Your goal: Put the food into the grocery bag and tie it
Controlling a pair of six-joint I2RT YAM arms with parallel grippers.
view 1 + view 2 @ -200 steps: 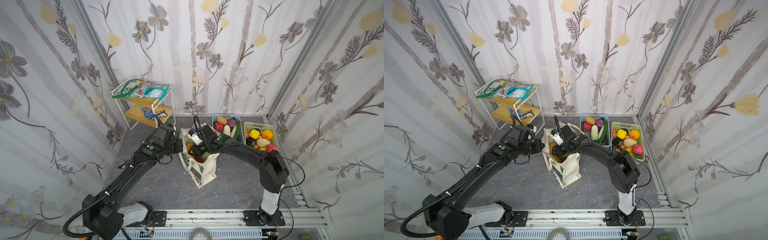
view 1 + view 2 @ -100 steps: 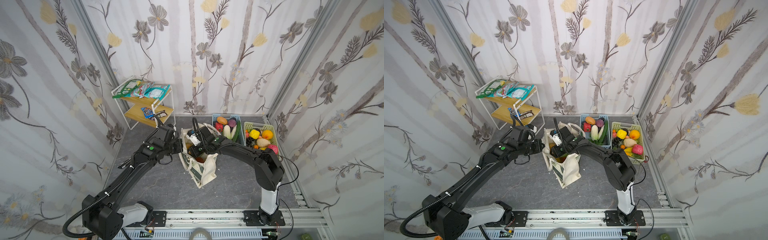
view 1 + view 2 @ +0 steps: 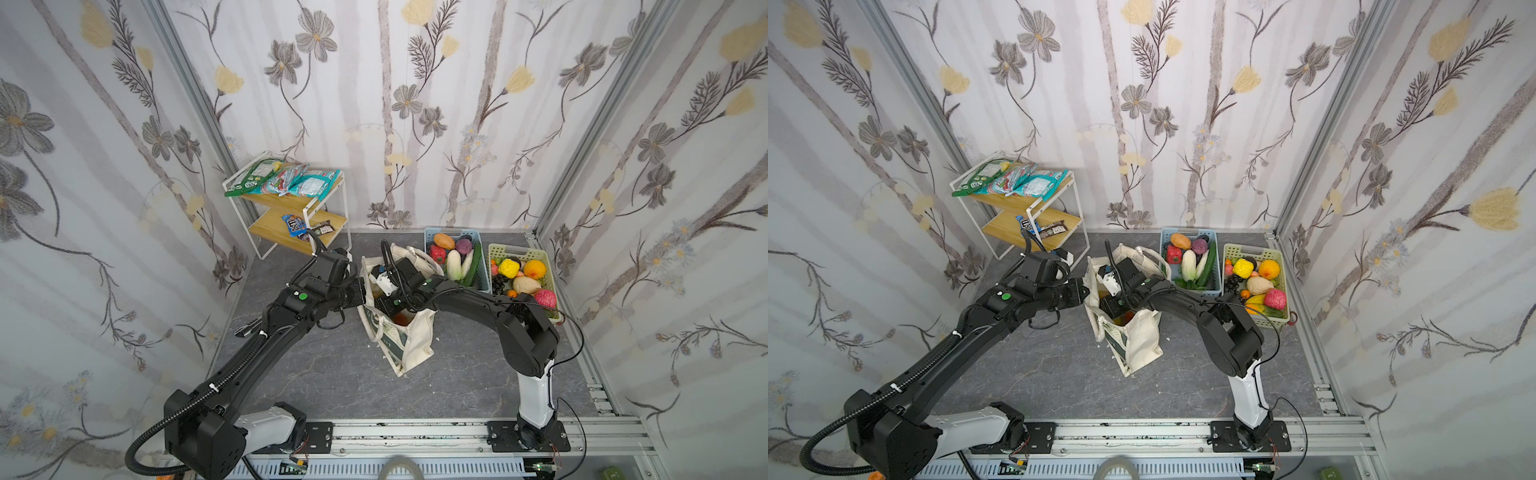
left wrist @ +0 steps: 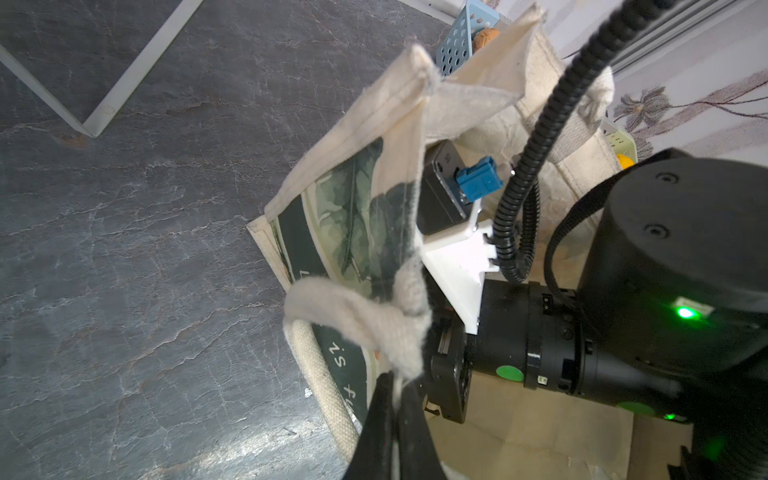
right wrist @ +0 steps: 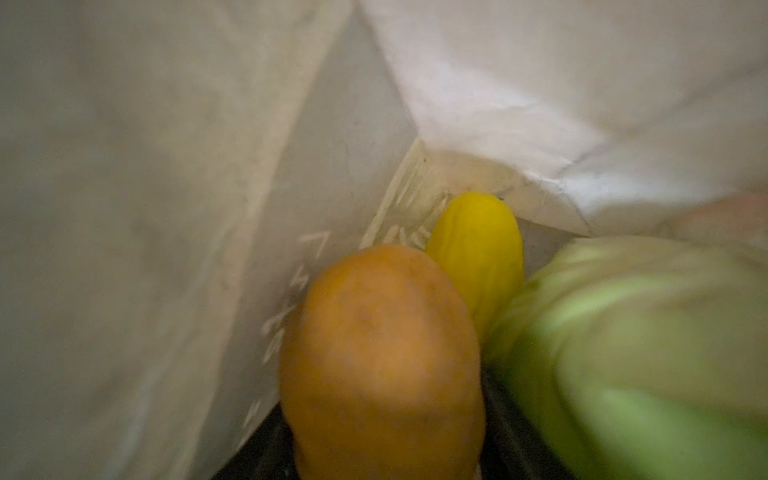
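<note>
Since a second ago the right arm [image 3: 469, 297] has drawn its elbow a little toward the middle of the frame, and its wrist sits deeper in the mouth of the grocery bag [image 3: 409, 345]. The left arm [image 3: 266, 340] and the bag stand as they did.

In both top views the bag stands upright at the centre of the frame on the grey desk [image 3: 332, 374], its mouth open upward. The blue basket [image 3: 430, 237] is just beside it on the right, and the pale green basket [image 3: 519, 250] lies further right. Both baskets hold toy produce [image 3: 523, 274].

The left pincer [image 4: 395, 399] reaches the bag from the left of the frame. Its fingers are pressed together on the cream cloth of the rim, where a strap handle [image 4: 332, 307] is sewn on.

The right pincer [image 3: 1115, 307] is down inside the bag, and cloth hides its tips in the top views. It is part open, but I cannot tell whether it holds anything.

The right wrist view looks into the bag. An orange fruit [image 5: 382, 361] fills the near field, a yellow fruit [image 5: 478, 249] touches it behind, and a blurred green cabbage [image 5: 644, 353] lies against both.

At the upper left of the desk a shelf rack [image 3: 291, 224] carries snack packets [image 3: 286, 180] on its top board.
</note>
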